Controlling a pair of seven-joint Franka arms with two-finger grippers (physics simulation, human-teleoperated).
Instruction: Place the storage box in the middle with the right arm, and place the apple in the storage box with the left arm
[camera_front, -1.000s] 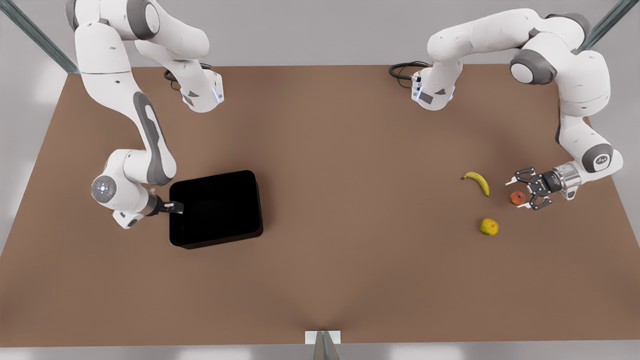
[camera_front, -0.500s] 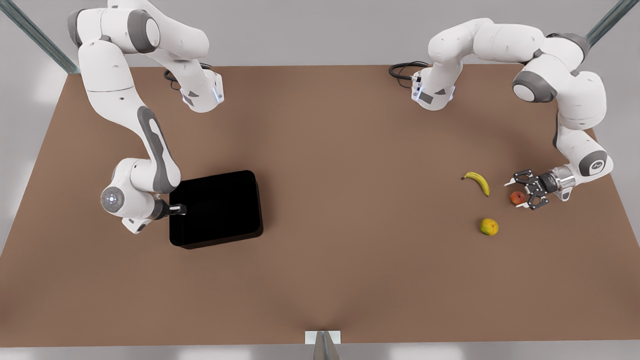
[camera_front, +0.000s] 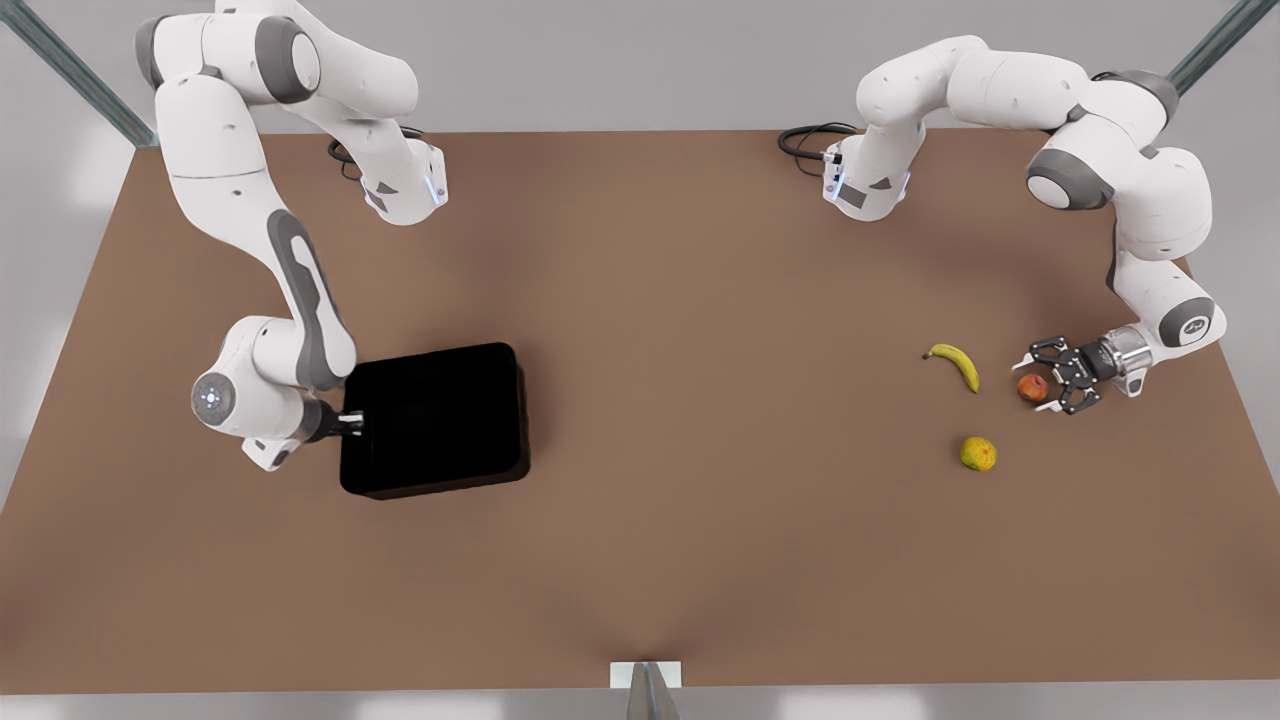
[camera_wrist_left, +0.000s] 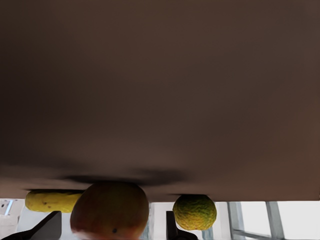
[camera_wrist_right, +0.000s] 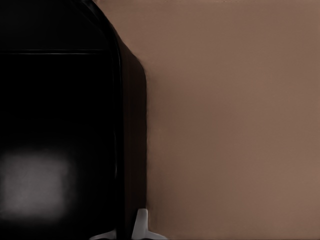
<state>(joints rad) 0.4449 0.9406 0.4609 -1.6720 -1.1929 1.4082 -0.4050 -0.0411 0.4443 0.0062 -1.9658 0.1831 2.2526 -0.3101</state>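
The black storage box (camera_front: 435, 420) sits on the brown table toward the front view's left. My right gripper (camera_front: 352, 420) is shut on its left wall; in the right wrist view a white fingertip (camera_wrist_right: 142, 222) presses the outside of that wall of the storage box (camera_wrist_right: 60, 100). The small red-orange apple (camera_front: 1033, 388) lies on the table at the front view's right. My left gripper (camera_front: 1038, 386) is low around it and open. In the left wrist view the apple (camera_wrist_left: 110, 210) sits between the two dark fingers (camera_wrist_left: 50, 225) with a gap on each side.
A yellow banana (camera_front: 955, 363) lies just left of the apple in the front view, and a yellow-green round fruit (camera_front: 978, 453) lies nearer the front edge. Both show behind the apple as the banana (camera_wrist_left: 50, 201) and the green fruit (camera_wrist_left: 195, 211). Bare table (camera_front: 700, 400) spans the middle.
The left gripper has dropped lower and closed in around the apple, which shifted slightly. The right arm has nudged the storage box a little toward the front view's right.
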